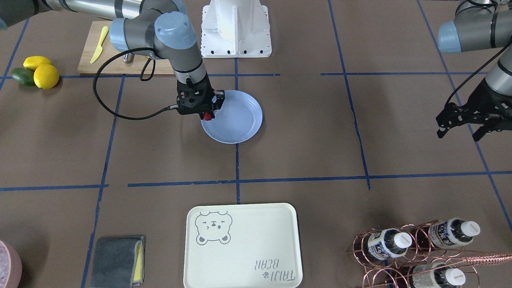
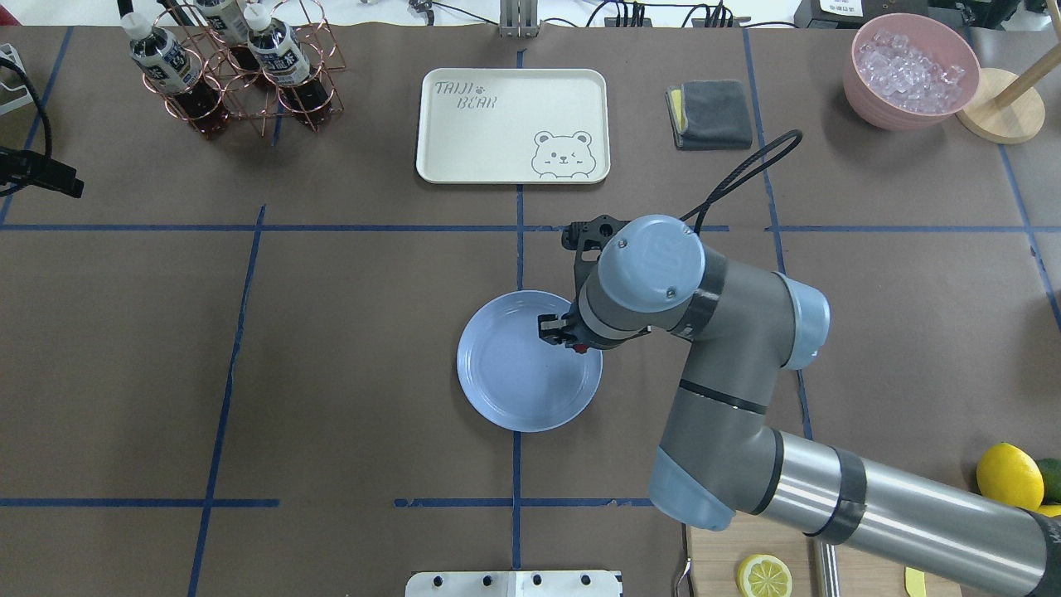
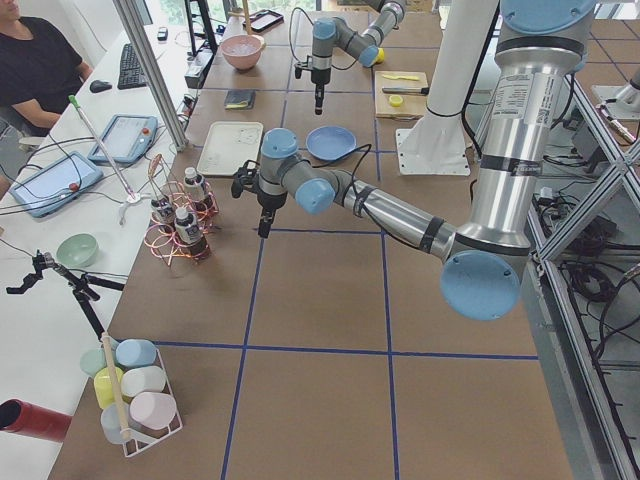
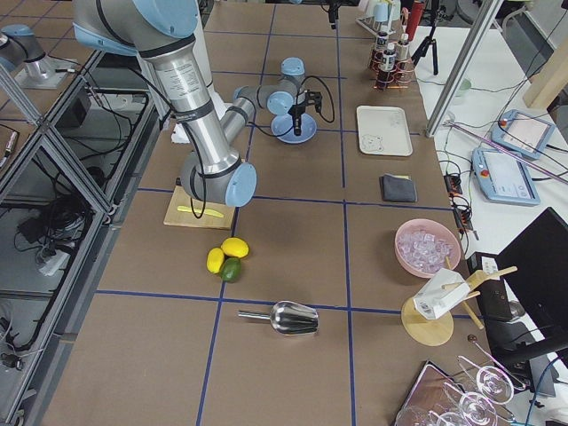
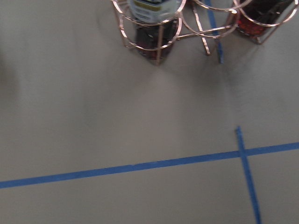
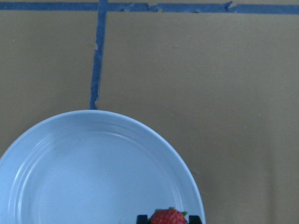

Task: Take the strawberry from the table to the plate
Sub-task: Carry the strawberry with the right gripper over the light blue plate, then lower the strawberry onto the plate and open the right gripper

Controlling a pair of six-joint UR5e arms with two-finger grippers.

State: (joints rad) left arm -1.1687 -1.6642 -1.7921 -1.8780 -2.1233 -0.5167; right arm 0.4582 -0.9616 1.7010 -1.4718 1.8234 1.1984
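Observation:
The small red strawberry [image 1: 207, 116] is pinched in my right gripper [image 1: 207, 115], which is shut on it and hangs just above the light-blue plate [image 1: 240, 128]. From overhead the strawberry [image 2: 581, 347] sits over the plate's [image 2: 514, 381] right inner part, near the rim. In the right wrist view the strawberry [image 6: 168, 217] shows at the bottom edge between dark fingertips [image 6: 141, 218], over the plate [image 6: 93, 177]. My left gripper [image 1: 459, 136] hangs open and holds nothing, far off above the brown table [image 1: 304, 132].
A cream bear tray [image 1: 240, 244], a grey cloth [image 1: 116, 262] and a copper rack of bottles [image 1: 420, 248] line the far side. Lemons and an avocado [image 1: 38, 72], a wooden board [image 1: 120, 56] and the white mount [image 1: 236, 28] stand by the robot.

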